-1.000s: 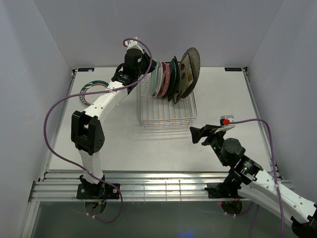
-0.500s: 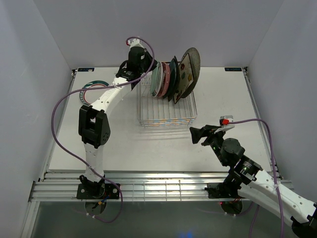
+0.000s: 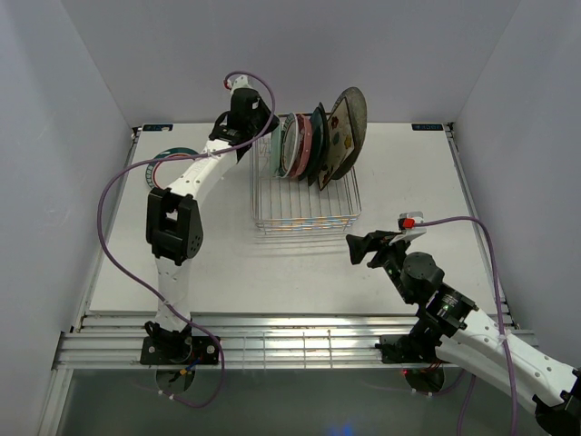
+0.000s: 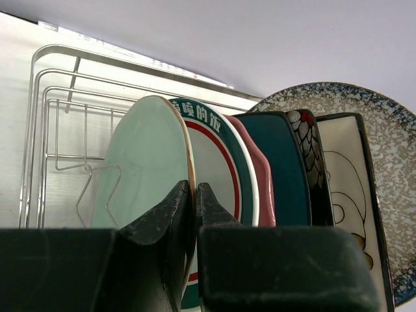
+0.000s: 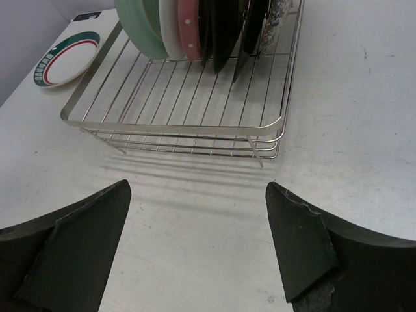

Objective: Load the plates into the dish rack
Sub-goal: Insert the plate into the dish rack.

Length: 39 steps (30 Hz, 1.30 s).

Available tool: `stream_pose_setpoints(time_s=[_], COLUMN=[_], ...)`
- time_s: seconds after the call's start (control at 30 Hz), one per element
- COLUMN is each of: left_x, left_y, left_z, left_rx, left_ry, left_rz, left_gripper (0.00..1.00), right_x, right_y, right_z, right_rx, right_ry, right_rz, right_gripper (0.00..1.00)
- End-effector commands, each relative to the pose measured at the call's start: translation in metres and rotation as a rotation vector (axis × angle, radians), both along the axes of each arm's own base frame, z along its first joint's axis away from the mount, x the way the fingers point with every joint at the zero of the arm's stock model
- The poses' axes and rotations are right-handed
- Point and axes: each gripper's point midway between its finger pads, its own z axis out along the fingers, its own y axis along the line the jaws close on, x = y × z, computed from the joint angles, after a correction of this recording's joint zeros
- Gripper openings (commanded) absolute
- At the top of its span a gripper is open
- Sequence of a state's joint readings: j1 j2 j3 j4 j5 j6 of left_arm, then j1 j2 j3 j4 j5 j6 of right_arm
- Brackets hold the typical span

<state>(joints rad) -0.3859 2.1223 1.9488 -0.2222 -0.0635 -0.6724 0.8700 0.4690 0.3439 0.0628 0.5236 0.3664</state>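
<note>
- Top external view: the dish rack [image 3: 304,216] is sitting in the middle of the desk [image 3: 408,173], carrying a row of plates on edge at its far end. The left gripper [image 3: 272,138] is reaching into that row from the left. The right gripper [image 3: 356,247] is hovering near the rack's near right corner, touching nothing. One round teal-rimmed plate [image 3: 163,159] is lying flat on the desk left of the rack, partly hidden by the left arm. The loading is looking nearly done, with that one piece not yet racked.
- Left wrist view: the left fingers [image 4: 170,218] are clenching the rim of the mint plate [image 4: 143,162], which is standing upright at the front of the row.
  - Lined up behind it are the white ringed plate [image 4: 218,162], the pink scalloped plate [image 4: 257,175], the teal square plate [image 4: 283,169], the black floral plate [image 4: 311,162], the cream square plate [image 4: 344,182] and the speckled grey plate [image 4: 390,149].
  - All are looking smooth and glazed, and the rack is showing as thin bright wire.
- Right wrist view: the right fingers [image 5: 78,240] are spreading wide and holding nothing, pointing at the rack's near end. The rack's wire-grid floor is showing bare there, with room for another plate. The teal-rimmed plate is resting flat beyond the rack's far left corner.
</note>
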Motion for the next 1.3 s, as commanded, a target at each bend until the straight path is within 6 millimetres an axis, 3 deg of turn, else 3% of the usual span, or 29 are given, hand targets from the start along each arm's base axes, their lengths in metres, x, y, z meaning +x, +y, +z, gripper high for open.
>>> stream_pose_setpoints(time_s=[0.0,0.37,0.77,1.13,1.27], left_x=[0.005,0.003,0.005,0.003,0.000], left_y=[-0.002,-0.020,-0.022,-0.024,-0.025], left_z=[0.088,0.078,0.059,0.059,0.063], left_rx=[-0.108,-0.120,-0.110,-0.112,-0.118], left_ry=[-0.194,-0.188,-0.159,-0.156,-0.162], left_rz=[-0.011,-0.116,-0.122,-0.136,-0.145], left_gripper=[0.00,0.00,0.06,0.14,0.25], right_x=[0.004,0.003,0.001,0.001,0.001], right_y=[0.000,-0.001,-0.003,-0.004,-0.003], right_z=[0.014,0.015,0.015,0.015,0.015], right_rx=[0.038,0.040,0.052,0.052,0.053], right_ry=[-0.042,-0.044,-0.052,-0.052,-0.052], right_rz=[-0.014,-0.016,-0.015,-0.016,-0.015], right_gripper=[0.90,0.90,0.90,0.90,0.90])
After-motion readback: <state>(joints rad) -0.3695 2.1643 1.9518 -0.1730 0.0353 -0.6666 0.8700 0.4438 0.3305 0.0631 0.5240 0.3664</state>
